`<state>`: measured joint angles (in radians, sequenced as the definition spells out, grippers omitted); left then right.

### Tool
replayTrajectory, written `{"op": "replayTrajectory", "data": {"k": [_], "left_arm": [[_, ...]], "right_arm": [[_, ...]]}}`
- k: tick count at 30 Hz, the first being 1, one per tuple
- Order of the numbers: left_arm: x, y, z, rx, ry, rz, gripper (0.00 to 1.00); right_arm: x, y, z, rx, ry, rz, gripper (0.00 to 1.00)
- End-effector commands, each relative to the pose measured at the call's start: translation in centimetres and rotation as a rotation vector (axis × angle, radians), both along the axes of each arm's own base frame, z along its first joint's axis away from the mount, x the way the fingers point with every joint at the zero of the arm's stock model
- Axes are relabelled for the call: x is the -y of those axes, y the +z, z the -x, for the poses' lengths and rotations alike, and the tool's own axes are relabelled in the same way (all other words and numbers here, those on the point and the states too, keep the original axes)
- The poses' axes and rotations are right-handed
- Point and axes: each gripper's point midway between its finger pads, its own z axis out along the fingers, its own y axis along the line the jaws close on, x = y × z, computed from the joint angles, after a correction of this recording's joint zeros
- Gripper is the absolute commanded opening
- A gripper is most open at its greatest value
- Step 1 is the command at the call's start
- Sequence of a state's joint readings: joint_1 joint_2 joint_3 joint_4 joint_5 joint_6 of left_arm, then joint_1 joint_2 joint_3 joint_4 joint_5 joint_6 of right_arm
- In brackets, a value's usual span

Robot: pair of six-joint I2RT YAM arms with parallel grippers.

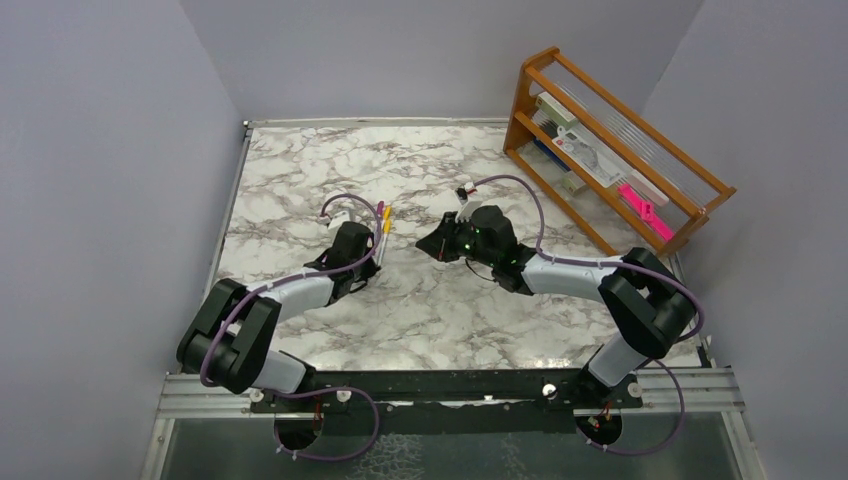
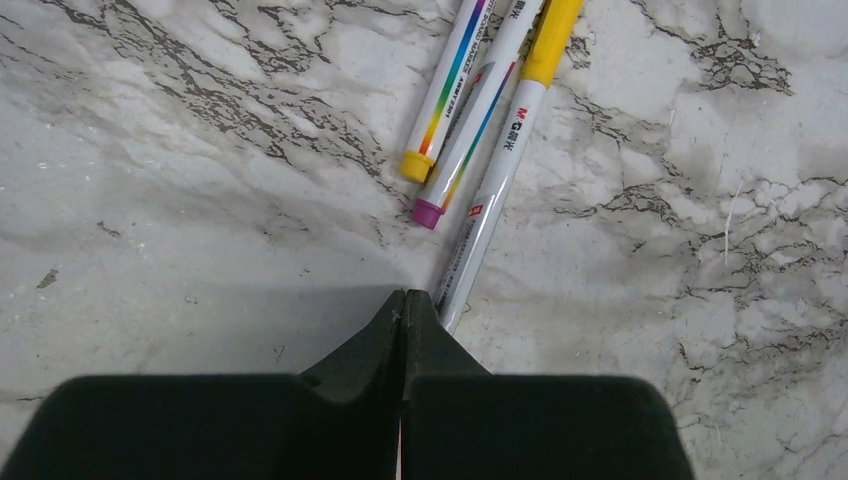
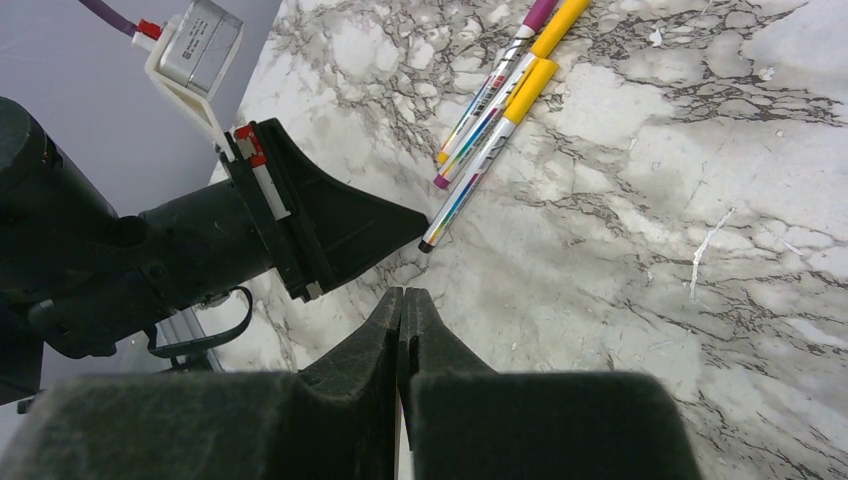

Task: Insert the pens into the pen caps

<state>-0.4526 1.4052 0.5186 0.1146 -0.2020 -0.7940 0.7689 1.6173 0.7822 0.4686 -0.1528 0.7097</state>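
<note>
Three slim pens (image 2: 480,120) lie side by side on the marble table (image 2: 200,150). They show as a short bundle (image 1: 385,222) in the top view and near the upper edge (image 3: 490,120) of the right wrist view. Coloured pen caps sit on their far ends: a long yellow one (image 3: 530,85), another yellow one (image 3: 562,15) and a magenta one (image 3: 540,10). My left gripper (image 2: 405,295) is shut and empty, its tip (image 3: 415,222) right beside the near end of the longest pen. My right gripper (image 3: 402,292) is shut on nothing, a short way right of the pens (image 1: 424,246).
A wooden rack (image 1: 610,140) stands at the back right, holding white items and a flat bright-pink object (image 1: 645,212). Grey walls close the table on the left, back and right. The left arm's wrist (image 3: 150,260) fills the left of the right wrist view.
</note>
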Motion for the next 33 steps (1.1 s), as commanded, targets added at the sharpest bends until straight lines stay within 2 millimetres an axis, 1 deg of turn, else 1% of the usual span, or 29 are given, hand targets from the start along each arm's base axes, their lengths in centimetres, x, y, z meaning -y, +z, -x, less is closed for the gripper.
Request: {"op": "replayTrajectory", "data": {"k": [1,5,7,10,14,18,22,25,28,33], "left_arm": [[-0.8,-0.9,1.0,-0.050,-0.026,-0.055,0.00],[-2.1,-1.0,2.5,-0.052,-0.010,-0.086,0.00],[-2.3,-1.1,3.3,-0.053,-0.012,-0.074,0.00],[-1.7,-1.3,4.6,-0.061,-0.038,-0.015,0.00],[-0.2,-1.2,5.6,-0.061,-0.056,0.100,0.00],[1.1,-0.9,5.5,-0.056,-0.070,0.180,0.00],[1.4,-1.3,5.1,-0.076,-0.079,0.171,0.00],[1.5,-1.8,4.8,-0.088,-0.079,0.159,0.00],[1.1,-2.2,4.6,-0.094,-0.060,0.135,0.00],[0.5,-2.3,4.0,-0.084,-0.040,0.100,0.00]], "right_arm": [[1.0,0.2,-0.4,0.020,-0.035,0.017,0.01],[1.1,-0.1,-0.4,0.016,-0.040,0.024,0.01],[1.1,-0.2,-0.4,0.010,-0.038,0.021,0.01],[0.9,-0.3,-0.3,0.005,-0.031,0.016,0.01],[0.7,-0.3,-0.5,0.004,-0.027,0.015,0.01],[0.5,-0.3,-0.5,0.002,-0.024,0.011,0.01],[0.6,-0.2,-0.4,0.002,-0.023,0.012,0.01],[0.8,-0.1,-0.4,0.007,-0.031,0.019,0.01],[1.1,-0.3,-0.4,0.009,-0.039,0.028,0.01],[1.3,-0.5,-0.3,0.006,-0.042,0.038,0.01]]}}
